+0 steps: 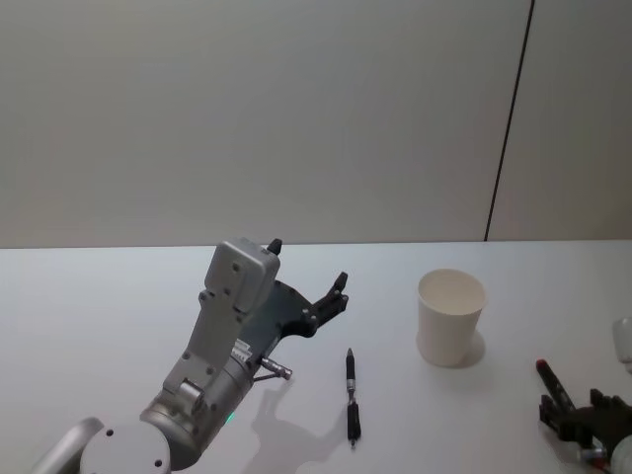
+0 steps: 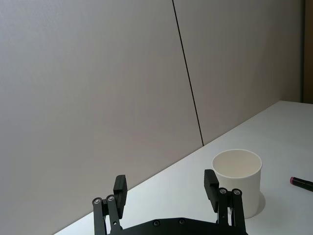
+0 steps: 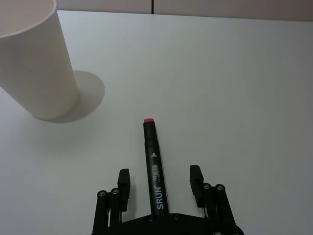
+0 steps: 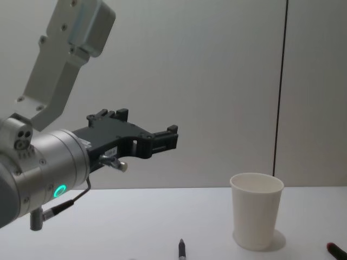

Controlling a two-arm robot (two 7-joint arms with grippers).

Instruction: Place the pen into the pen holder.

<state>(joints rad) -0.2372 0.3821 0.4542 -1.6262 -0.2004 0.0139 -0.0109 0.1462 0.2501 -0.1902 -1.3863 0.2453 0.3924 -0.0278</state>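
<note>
A slim black pen (image 1: 351, 395) lies on the white table in front of me, its tip showing low in the chest view (image 4: 182, 250). The pen holder, a white paper cup (image 1: 451, 317) (image 4: 256, 216) (image 2: 238, 178) (image 3: 34, 68), stands upright to the pen's right. A thicker black marker pen with a pink end (image 3: 153, 161) (image 1: 549, 378) lies on the table right of the cup. My right gripper (image 3: 160, 186) (image 1: 578, 415) is open, with a finger on each side of the marker and a gap on both. Raised above the table left of the slim pen, my left gripper (image 1: 308, 265) (image 4: 143, 123) (image 2: 165, 191) is open and holds nothing.
A pale wall with a dark vertical seam (image 1: 509, 118) rises behind the table's far edge. A pale object (image 1: 624, 341) shows partly at the right edge. Bare table (image 1: 118, 296) stretches left of the left arm.
</note>
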